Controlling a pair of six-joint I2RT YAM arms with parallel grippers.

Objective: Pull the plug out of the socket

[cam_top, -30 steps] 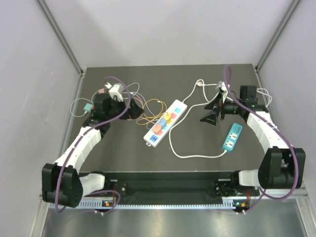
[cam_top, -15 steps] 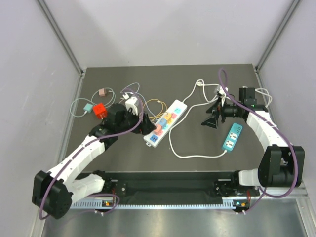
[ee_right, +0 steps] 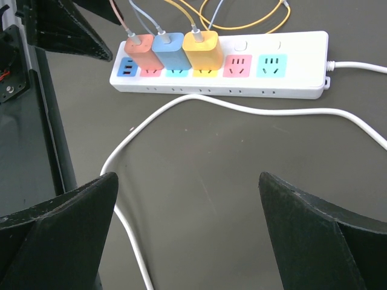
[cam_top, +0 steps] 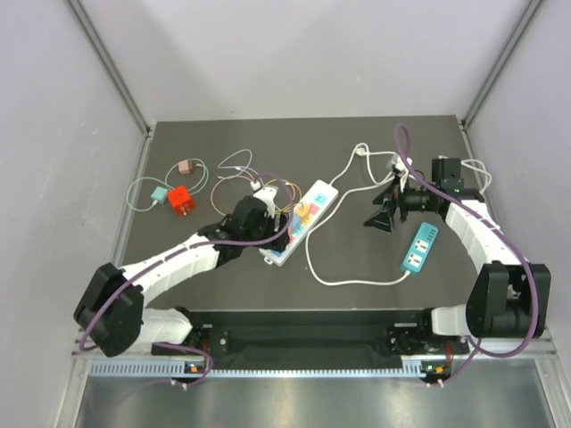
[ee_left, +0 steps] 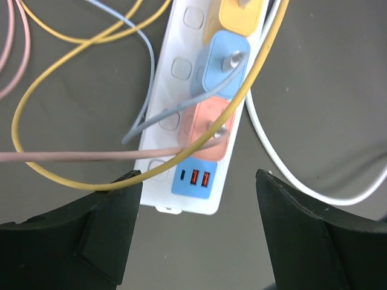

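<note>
A white power strip (cam_top: 310, 210) lies at an angle mid-table. Three plugs sit in it side by side: salmon (ee_left: 208, 125), blue (ee_left: 222, 65) and yellow (ee_left: 242, 11), each with a thin cable. My left gripper (ee_left: 198, 176) hovers open over the strip's near end, by the blue USB panel (ee_left: 195, 177) and just short of the salmon plug; a yellow cable (ee_left: 54, 175) crosses its left finger. My right gripper (ee_right: 188, 175) is open and empty to the right of the strip, facing the plugs (ee_right: 172, 49) from a distance.
The strip's white cord (cam_top: 335, 281) loops across the table. A teal socket block (cam_top: 419, 247) lies under the right arm. A red (cam_top: 181, 201), a pink (cam_top: 186, 167) and a teal plug (cam_top: 159, 193) lie at the left with thin coloured cables (cam_top: 234, 165).
My left arm swung right from the loose plugs to the near end of the power strip, its jaws narrowing a little. The right arm barely moved.
</note>
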